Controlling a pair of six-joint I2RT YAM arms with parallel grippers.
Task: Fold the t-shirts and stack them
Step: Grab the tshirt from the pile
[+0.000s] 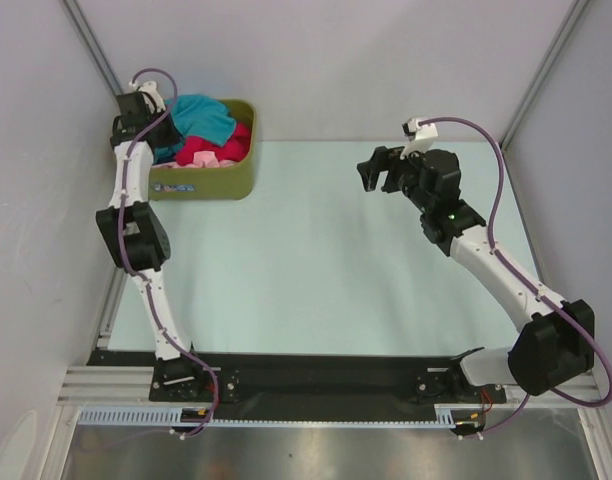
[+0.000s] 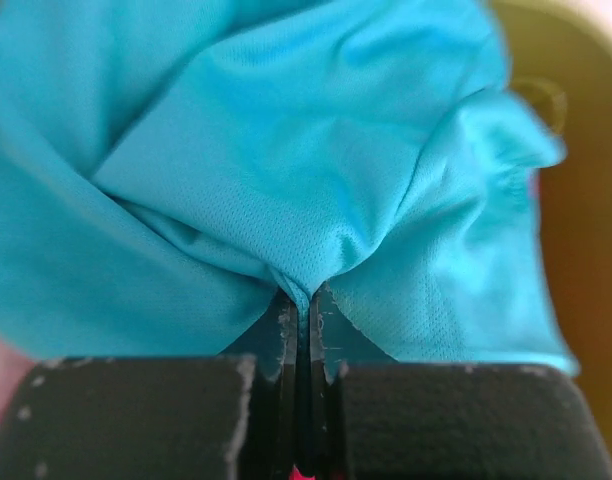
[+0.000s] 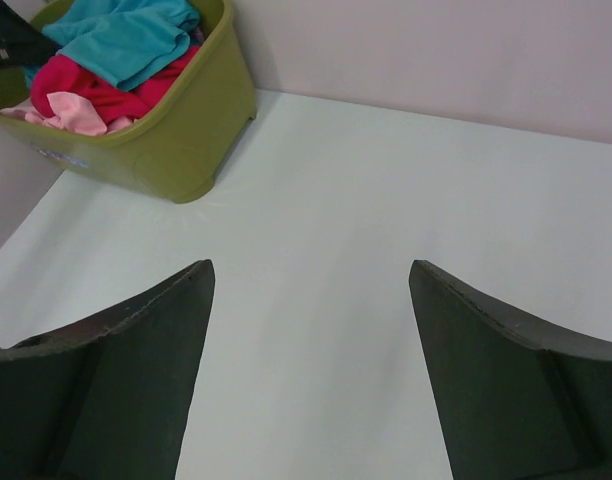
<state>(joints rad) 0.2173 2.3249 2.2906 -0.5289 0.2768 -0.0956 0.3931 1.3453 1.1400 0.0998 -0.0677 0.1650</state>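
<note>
Teal-blue t-shirt lay atop the other t-shirts, magenta and pale pink, crumpled in the olive bin at the table's far left. Nothing looked folded or stacked yet. The left gripper pinched the teal cloth tight; the right gripper hung wide apart, holding nothing. A small label on the bin's wall could not be read.

My shirts are all crumpled in one heap inside the green bin, far off on my left side. The teal-blue shirt sits on top, bunched up and not folded. A bit of it is pinched tight in my left gripper, and the cloth puckers there. Under it lies the magenta-red shirt. A pale pink shirt pokes out at the bin's rim, touching the red one.
</note>
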